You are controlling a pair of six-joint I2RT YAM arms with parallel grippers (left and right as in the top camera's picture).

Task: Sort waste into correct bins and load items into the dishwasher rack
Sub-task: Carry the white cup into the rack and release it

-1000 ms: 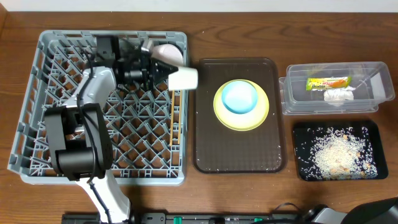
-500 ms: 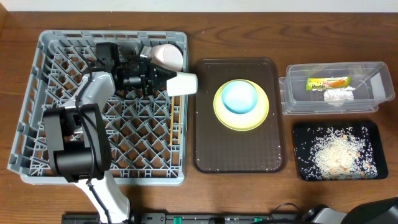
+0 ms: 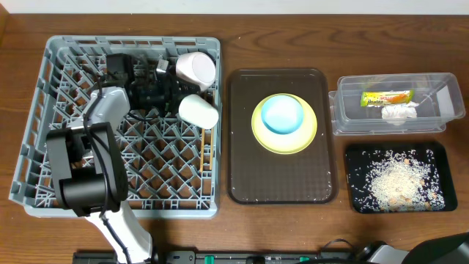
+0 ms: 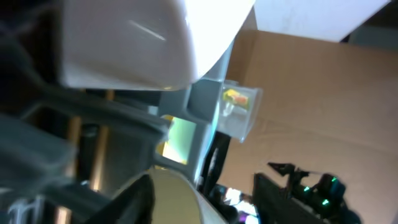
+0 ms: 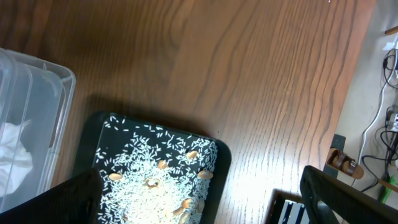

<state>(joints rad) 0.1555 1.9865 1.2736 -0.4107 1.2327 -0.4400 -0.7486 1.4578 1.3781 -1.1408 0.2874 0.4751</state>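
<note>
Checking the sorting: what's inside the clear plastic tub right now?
A yellow-green snack wrapper and a crumpled white tissue lie in the clear tub. Whatever is beneath them is covered.

No legible text; orange print on snack wrapper [image 3: 387, 97] unreadable.

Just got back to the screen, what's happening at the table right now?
The left gripper is in the dishwasher rack with the cream cup at its jaws, beside the white bowl; whether it grips the cup is unclear. The blue bowl sits on the yellow plate, not yet loaded. Wrapper and tissue lie in the clear tub, rice in the black tray. The right gripper is open.
</note>
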